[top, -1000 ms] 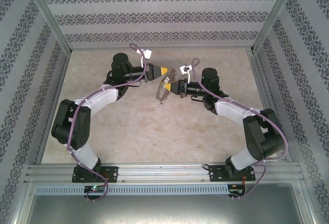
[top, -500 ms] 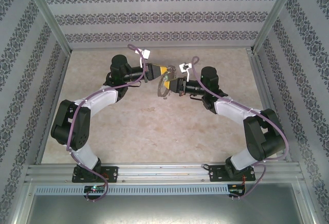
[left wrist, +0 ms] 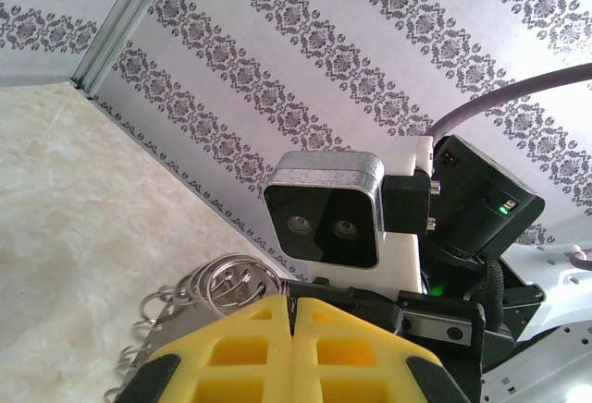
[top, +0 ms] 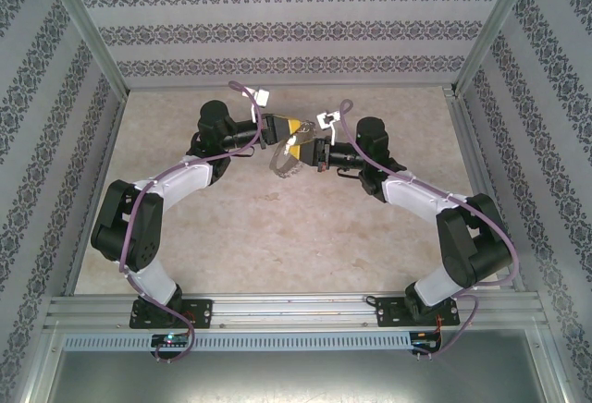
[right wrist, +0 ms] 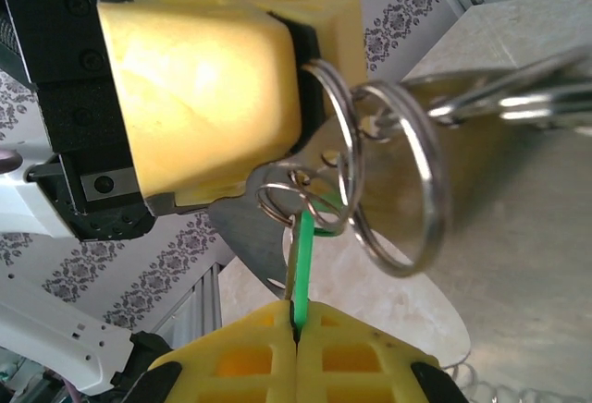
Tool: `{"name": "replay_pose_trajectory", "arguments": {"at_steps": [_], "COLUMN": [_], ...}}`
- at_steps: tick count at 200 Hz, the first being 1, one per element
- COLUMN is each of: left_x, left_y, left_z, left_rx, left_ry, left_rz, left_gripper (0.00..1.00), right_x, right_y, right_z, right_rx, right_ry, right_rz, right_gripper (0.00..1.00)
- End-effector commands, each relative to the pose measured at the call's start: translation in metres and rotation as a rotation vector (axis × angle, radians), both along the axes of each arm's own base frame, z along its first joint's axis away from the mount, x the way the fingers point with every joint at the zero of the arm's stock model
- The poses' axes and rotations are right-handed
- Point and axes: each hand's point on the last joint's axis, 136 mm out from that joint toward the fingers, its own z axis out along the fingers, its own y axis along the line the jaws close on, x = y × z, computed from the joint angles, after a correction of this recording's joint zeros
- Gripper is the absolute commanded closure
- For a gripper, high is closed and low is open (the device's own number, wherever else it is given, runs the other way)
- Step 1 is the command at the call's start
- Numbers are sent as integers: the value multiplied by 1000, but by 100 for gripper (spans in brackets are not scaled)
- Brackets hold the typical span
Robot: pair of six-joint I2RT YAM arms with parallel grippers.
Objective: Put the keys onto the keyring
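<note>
Over the far half of the worktop both arms meet tip to tip. My left claw is clamped on a ring of the keyring, which hangs between the claws, off the surface. My right claw is pinched tight on the green key, which meets a small split ring. I judge I'm mid-threading: next I must feed the key along that coil without slipping. Since a second ago, the right claw has closed in leftward and the hoop has swung that way too.
</note>
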Motion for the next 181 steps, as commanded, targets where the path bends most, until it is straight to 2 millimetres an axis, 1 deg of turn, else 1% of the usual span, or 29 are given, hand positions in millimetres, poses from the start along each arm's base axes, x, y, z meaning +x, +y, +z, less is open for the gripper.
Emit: {"name": "replay_pose_trajectory", "arguments": {"at_steps": [1,21,56,90,122,151,181], "left_x": [-11,-10,-10,-9,-7,-7,-6], "left_y": [-3,-3,-2,-1,1,2,4], "left_z": [18,18,18,17,16,18,19], "left_rx": [-36,-38,-42,-49,-68,-74,-79], "left_ry": [-67,-68,-71,-74,-72,-78,-82], "left_rz": [-11,-8,-1,12,32,42,63], "left_gripper": [100,100,100,100,100,100,100], "right_x": [-1,-4,-11,-17,-17,-9,5], "right_y": [-7,-14,-32,-51,-61,-70,-81], "right_z": [10,7,5,9,27,40,42], "right_rx": [11,8,2,0,15,34,43], "right_ry": [-59,-55,-57,-70,-94,-101,-85], "right_rz": [-17,-31,-73,-127,-185,-279,-392], "right_gripper": [87,71,59,56,54,53,52]}}
